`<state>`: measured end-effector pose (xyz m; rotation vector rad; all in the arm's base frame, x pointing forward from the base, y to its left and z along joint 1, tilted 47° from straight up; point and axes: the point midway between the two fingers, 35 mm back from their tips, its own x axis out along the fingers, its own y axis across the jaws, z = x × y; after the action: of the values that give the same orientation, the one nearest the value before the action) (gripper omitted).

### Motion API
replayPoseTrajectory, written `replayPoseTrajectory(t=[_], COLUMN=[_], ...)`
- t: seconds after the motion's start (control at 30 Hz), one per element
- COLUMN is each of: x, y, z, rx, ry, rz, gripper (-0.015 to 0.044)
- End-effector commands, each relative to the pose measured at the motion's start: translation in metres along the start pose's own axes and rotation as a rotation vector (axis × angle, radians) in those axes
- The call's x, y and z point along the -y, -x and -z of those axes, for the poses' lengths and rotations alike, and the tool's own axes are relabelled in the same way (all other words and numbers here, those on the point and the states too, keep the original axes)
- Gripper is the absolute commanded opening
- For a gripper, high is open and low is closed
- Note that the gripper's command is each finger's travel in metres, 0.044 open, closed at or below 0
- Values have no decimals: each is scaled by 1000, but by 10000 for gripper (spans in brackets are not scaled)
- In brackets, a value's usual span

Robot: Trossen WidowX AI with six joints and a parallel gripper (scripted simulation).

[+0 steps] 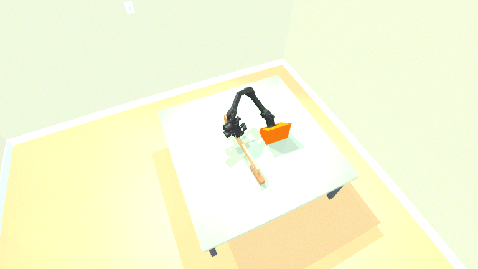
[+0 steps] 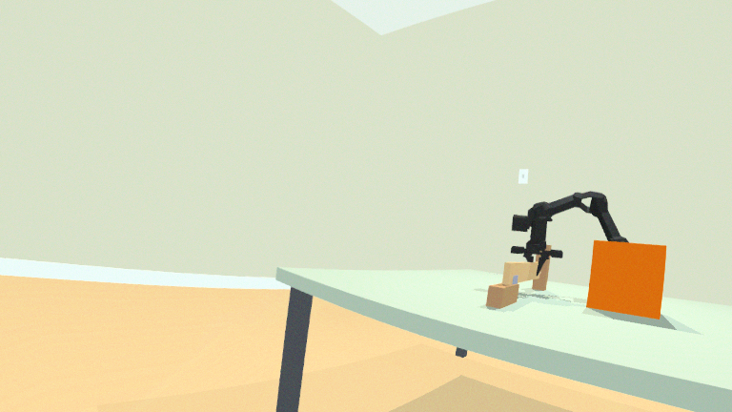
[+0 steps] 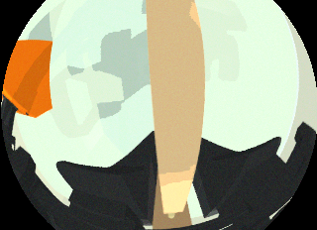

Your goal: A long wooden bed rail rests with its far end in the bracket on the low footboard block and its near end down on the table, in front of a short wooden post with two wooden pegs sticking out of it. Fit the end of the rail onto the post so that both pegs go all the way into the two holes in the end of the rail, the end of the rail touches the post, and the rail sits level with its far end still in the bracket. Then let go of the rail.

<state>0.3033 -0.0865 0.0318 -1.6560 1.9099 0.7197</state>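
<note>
The long pale wooden rail [image 1: 247,152] [image 2: 517,272] [image 3: 175,81] is raised off the table at the gripper and looks about level. Its far end sits at the small grey-blue bracket [image 1: 252,166] [image 2: 515,279] on the low brown footboard block [image 1: 259,177] [image 2: 500,296]. My gripper [image 1: 238,136] [image 2: 535,270] [image 3: 168,134] is shut on the rail near its post end. The brown post [image 1: 225,117] [image 2: 539,280] [image 3: 181,221] stands just past that end. In the wrist view a small pale peg tip [image 3: 171,216] shows at the rail's end; how deep the pegs sit cannot be told.
An orange block-shaped panel [image 1: 276,134] [image 2: 625,279] [image 3: 35,76] stands on the table [image 1: 218,209] [image 2: 399,299] beside the arm's base, to one side of the rail. The arm arches over from there to the rail. A table edge runs beyond the footboard block.
</note>
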Motion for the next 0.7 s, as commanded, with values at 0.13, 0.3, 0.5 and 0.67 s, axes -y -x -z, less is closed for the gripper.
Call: replayPoseTrajectory(t=[0.13,0.3,0.5,0.67], x=[2,2,2,2], y=[8,10,7,5], z=[-2,-2,-2,-2], rx=[15,15,15,15], ry=[-2,-2,-2,-2], rz=[8,8,8,8], gripper=[0,0,0,0])
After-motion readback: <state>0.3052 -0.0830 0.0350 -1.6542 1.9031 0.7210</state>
